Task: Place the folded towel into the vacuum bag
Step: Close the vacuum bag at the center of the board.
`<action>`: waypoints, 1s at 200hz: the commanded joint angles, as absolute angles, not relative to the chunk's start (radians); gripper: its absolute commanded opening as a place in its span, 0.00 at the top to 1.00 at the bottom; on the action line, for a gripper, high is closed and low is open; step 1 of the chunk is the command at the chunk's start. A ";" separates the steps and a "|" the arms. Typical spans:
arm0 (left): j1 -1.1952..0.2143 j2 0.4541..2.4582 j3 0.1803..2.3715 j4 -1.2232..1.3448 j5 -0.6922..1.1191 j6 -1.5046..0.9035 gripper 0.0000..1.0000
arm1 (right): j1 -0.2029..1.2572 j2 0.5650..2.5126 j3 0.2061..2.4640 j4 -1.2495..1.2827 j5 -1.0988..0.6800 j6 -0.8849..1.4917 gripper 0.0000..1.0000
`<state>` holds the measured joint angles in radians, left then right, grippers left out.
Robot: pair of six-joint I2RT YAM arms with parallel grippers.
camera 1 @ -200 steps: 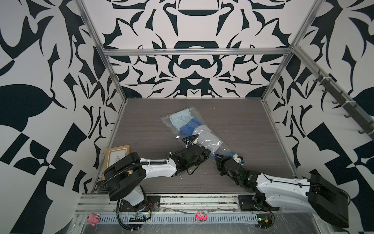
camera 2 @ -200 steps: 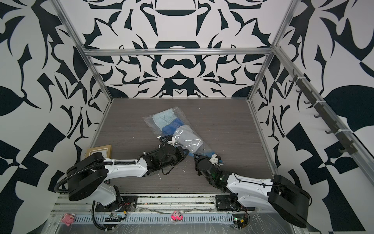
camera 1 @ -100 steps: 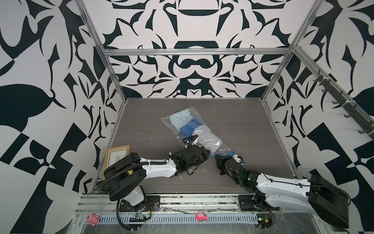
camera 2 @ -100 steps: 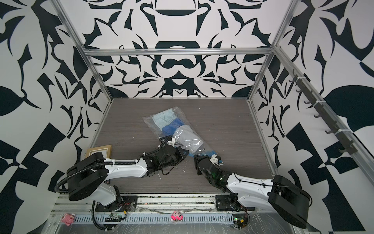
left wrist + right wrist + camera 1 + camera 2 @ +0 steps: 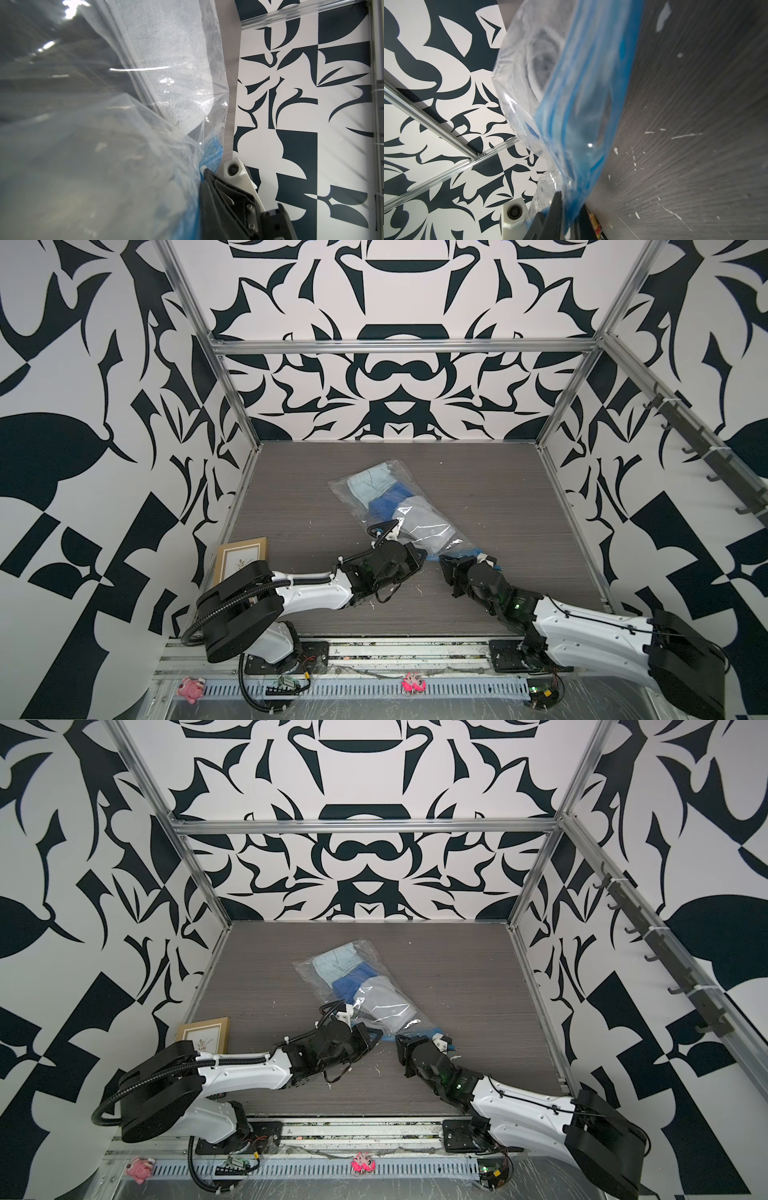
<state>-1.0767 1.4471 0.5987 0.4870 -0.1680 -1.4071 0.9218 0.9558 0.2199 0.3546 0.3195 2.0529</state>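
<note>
The clear vacuum bag (image 5: pixel 399 510) (image 5: pixel 361 990) lies slantwise on the grey table in both top views. A pale grey folded towel (image 5: pixel 424 529) (image 5: pixel 176 62) lies inside it near the open end, beyond it a dark blue and a light blue cloth. The blue zip strip (image 5: pixel 457 554) (image 5: pixel 581 104) is at the bag's near end. My left gripper (image 5: pixel 423 562) (image 5: pixel 202 176) is shut on the strip's left part, one finger hidden behind the plastic. My right gripper (image 5: pixel 446 565) (image 5: pixel 568 207) is shut on the strip (image 5: pixel 415 1033) from the right.
A framed picture (image 5: pixel 243 558) (image 5: pixel 203 1033) leans at the table's near left corner. A rail of hooks (image 5: pixel 706 464) runs along the right wall. White flecks (image 5: pixel 683 136) dot the table. Patterned walls enclose the table on three sides.
My right gripper's jaws have closed onto the blue zip strip. The left gripper, both arms and the bag have barely moved.
</note>
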 commanded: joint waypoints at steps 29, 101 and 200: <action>-1.059 1.373 0.547 0.439 -0.155 -1.419 1.00 | 0.854 0.938 0.230 0.164 0.476 1.983 1.00; -1.033 1.297 0.516 0.388 -0.163 -1.417 1.00 | 0.821 0.906 0.248 0.045 0.495 1.917 1.00; -0.984 1.140 0.476 0.261 -0.141 -1.394 1.00 | 0.784 0.907 0.249 -0.003 0.510 1.863 1.00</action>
<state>-1.0161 1.2125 0.5114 0.3637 -0.1181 -1.4101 0.8711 0.8955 0.2844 0.2424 0.2108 1.8996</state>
